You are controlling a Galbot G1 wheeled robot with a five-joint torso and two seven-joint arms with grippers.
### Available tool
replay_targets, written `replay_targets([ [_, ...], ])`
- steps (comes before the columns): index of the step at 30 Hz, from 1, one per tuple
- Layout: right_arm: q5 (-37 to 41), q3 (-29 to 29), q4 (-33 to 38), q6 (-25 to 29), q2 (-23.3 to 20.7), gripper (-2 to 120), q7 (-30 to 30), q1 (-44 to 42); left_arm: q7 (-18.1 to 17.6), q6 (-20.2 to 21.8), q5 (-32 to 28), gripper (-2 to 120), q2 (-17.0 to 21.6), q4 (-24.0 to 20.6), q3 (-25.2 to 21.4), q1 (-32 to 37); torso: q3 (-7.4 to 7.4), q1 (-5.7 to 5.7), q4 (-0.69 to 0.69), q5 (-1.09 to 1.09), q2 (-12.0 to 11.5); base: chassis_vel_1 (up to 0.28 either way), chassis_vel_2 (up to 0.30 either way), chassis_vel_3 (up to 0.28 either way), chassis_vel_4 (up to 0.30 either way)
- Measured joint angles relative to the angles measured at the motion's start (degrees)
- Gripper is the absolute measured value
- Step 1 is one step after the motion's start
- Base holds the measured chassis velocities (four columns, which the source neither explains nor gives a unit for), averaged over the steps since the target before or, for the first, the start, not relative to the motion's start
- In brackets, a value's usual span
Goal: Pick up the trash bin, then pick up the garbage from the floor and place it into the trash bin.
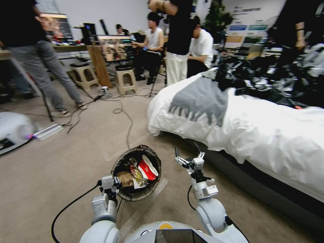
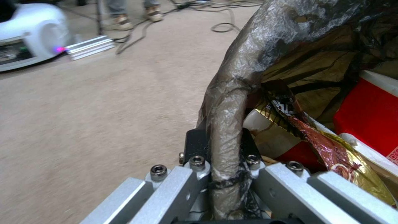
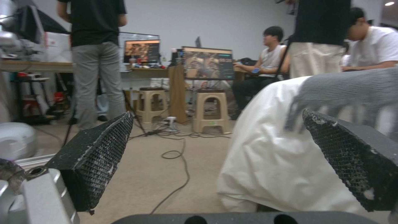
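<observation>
We have the trash bin (image 1: 136,173) hanging in the air in front of us, tipped so its mouth faces up toward our head camera, and our left end effector (image 2: 226,146) is clenched on the bin's near rim, one finger (image 2: 195,143) outside and the other inside, pinching the black liner (image 2: 232,93) against the edge. Inside the bin we see garbage already collected: a red-and-white packet (image 1: 147,168), a gold wrapper (image 2: 327,140) and something brown beneath. Our right end effector (image 1: 188,156) hovers released just beside the bin, its pads (image 3: 93,158) spread wide, facing the bed (image 1: 270,135) and the floor (image 1: 50,168) cables. The risk as we judge it: that grip is a thin pinch on slick plastic film, so the rim could slip or the bin could swing and tilt further, spilling packets back onto the floor. The bed edge is near too, and a turn could knock the bin against it.
</observation>
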Motion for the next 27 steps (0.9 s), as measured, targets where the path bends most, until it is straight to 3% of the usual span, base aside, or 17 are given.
replay_targets([
  [27,-0.19,0.37,-0.5,0.43,-0.02,100,-0.47,0.14,0.02,0.0,0.05,0,-0.27,0.67,0.12,-0.51,0.0,0.0,0.01,0.0,0.0,0.126,0.121,0.124,0.125],
])
